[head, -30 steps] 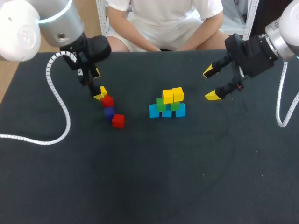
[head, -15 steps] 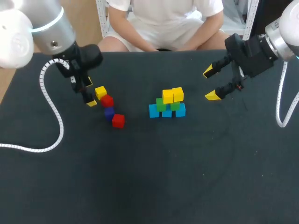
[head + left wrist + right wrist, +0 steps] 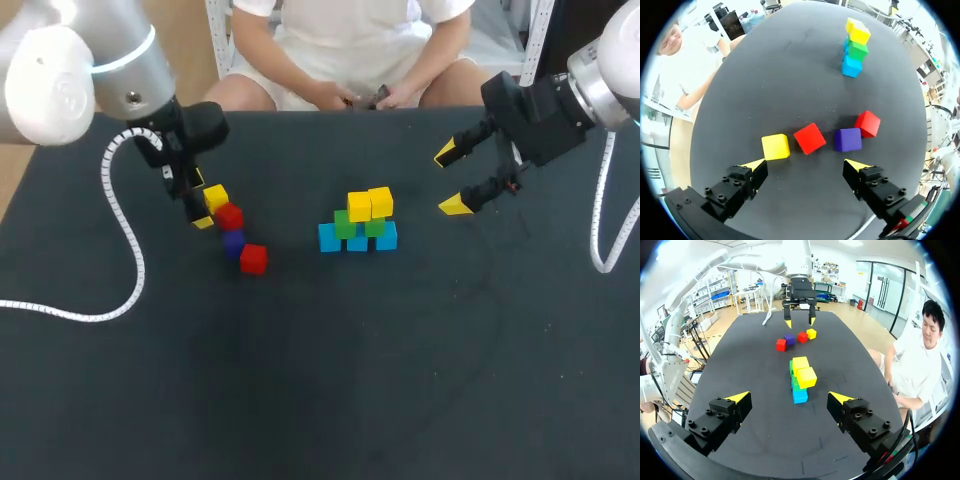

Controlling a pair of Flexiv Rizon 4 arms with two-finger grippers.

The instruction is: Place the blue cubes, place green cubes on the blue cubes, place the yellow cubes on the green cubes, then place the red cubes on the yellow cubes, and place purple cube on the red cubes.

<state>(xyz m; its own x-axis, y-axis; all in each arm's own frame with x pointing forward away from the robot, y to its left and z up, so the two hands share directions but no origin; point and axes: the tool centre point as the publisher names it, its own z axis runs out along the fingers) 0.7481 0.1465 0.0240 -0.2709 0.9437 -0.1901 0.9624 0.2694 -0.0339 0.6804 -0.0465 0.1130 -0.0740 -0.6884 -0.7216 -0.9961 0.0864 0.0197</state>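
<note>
1. The left arm (image 3: 120, 70) is being held in from the far left corner of the black table (image 3: 320, 380), with its wrist turned downward, so that the left gripper (image 3: 200, 200) is being hung low over the surface with its fingers pointing down
2. The jaws of the left gripper are being held spread wide and nothing is being pinched; a small loose yellow cube (image 3: 775, 147) is being shown just ahead of one fingertip, not between the two
3. Four loose cubes are being shown in a close line ahead of those fingers: the loose yellow cube, then a near red cube (image 3: 809, 138), a purple cube (image 3: 848, 140) and a far red cube (image 3: 867, 124), all resting on the table
4. At the middle of the table a stack is being shown: three blue cubes (image 3: 329, 237) in a row on the surface, two green cubes (image 3: 345, 224) on them, and two stacked yellow cubes (image 3: 370, 203) on the green ones
5. The right arm (image 3: 600, 80) is being held in from the far right corner, with the right gripper (image 3: 451, 180) raised above the table, to the right of the stack and well apart from it, its fingers aimed toward the middle
6. The jaws of the right gripper are being held spread wide, with nothing between them
7. A white coiled cable (image 3: 120, 250) is being hung from the left arm and laid across the table's left side
</note>
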